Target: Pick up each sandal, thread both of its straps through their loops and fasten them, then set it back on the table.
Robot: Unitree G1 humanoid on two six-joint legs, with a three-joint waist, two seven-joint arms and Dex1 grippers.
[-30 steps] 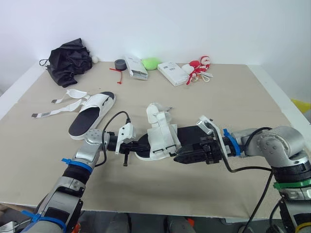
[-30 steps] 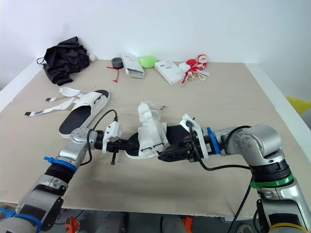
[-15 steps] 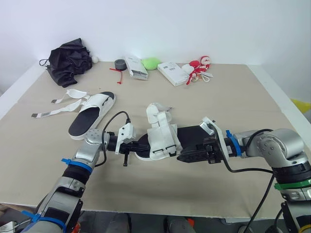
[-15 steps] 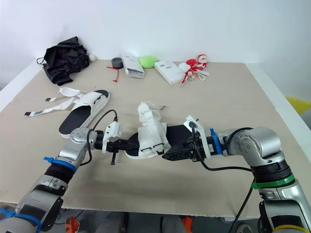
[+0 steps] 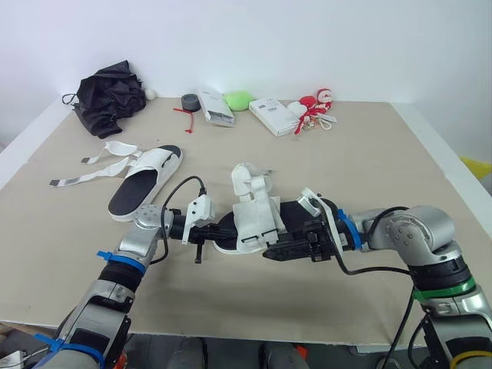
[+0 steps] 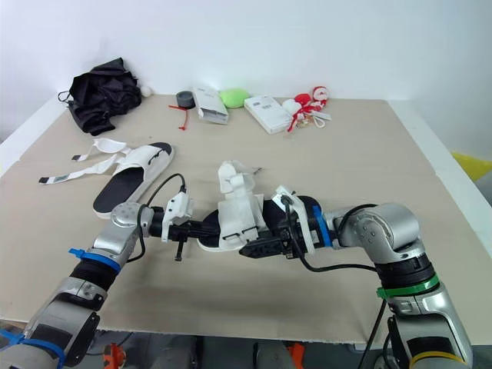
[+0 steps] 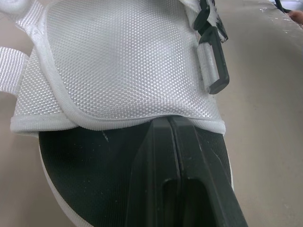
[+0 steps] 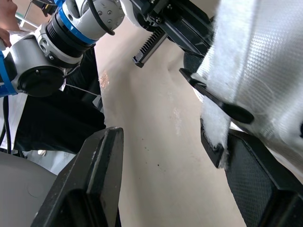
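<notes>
Reaching further toward the robot's left than half a second ago, the right gripper (image 5: 273, 251) now has its black fingers alongside the near edge of the white mesh sandal with a black footbed (image 5: 250, 219), where before they sat further back by the heel. In the right wrist view its fingers (image 8: 97, 184) are spread wide, with the hem of the white mesh flap and a black plastic buckle hanging over the gap between them and nothing pinched. The left gripper (image 5: 219, 231) has not moved over the last second: it sits at the sandal's toe end, and its wrist view shows both fingers (image 7: 156, 156) pressed together, lying over the black footbed with their tips at the hem of the mesh upper. The sandal is in the same spot in the middle of the tan table (image 5: 369, 154), between the two grippers; whether its sole rests on the surface cannot be told. The second white sandal with loose straps (image 5: 146, 181) lies unchanged, well apart on the robot's left, its straps trailing over the table.
</notes>
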